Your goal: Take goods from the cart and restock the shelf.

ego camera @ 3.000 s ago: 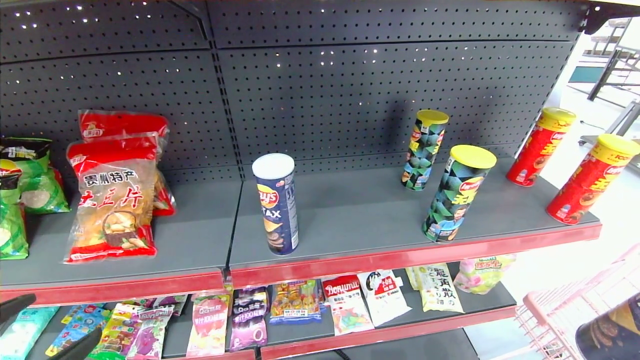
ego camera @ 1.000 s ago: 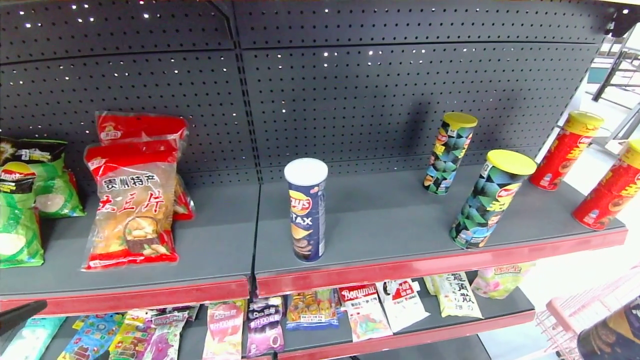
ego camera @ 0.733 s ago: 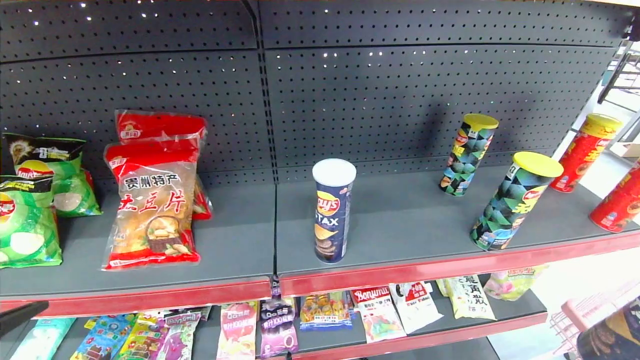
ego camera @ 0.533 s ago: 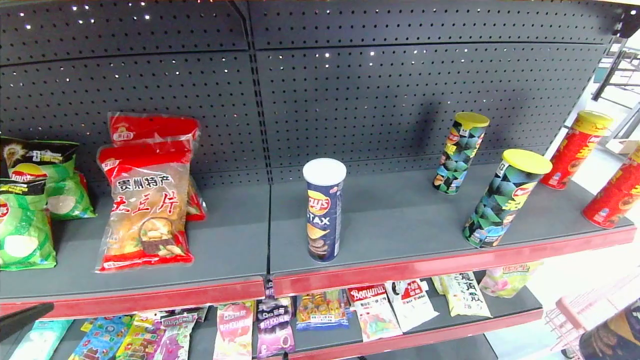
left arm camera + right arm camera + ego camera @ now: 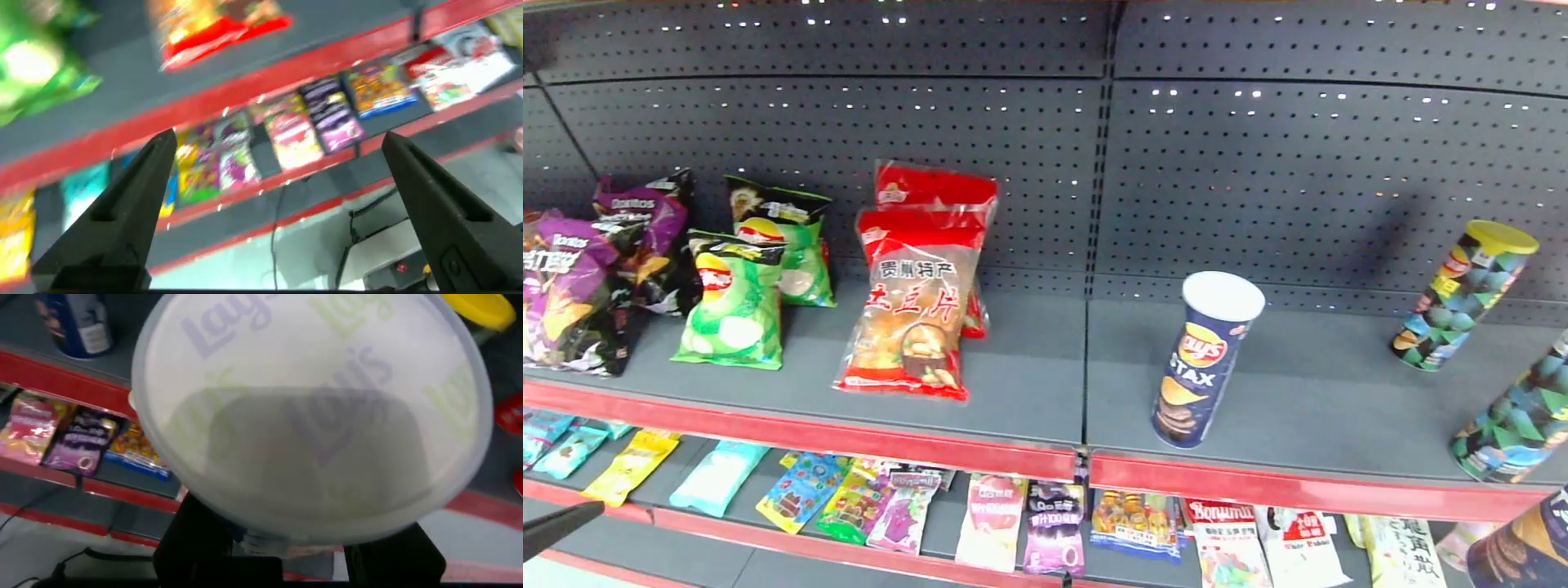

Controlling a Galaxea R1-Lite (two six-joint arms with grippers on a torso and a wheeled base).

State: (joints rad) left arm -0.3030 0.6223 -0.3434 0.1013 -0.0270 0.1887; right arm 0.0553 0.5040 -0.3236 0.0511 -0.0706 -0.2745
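1. Right wrist view: the right gripper is clenched around a lidded chip can, in front of the shelf.
2. Jaws of the left gripper stand wide apart, empty.

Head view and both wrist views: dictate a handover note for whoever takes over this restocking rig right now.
Left gripper: open, empty, low before the lower shelf.
Right gripper: shut on a dark chip can with a clear lid, low at the right, below the upper shelf.
Already shelved: a blue can near the upper shelf's front edge; patterned cans further right.
Left to do: set the held can on the upper shelf, probably in the bare stretch beside the blue can, then fetch more from the cart.
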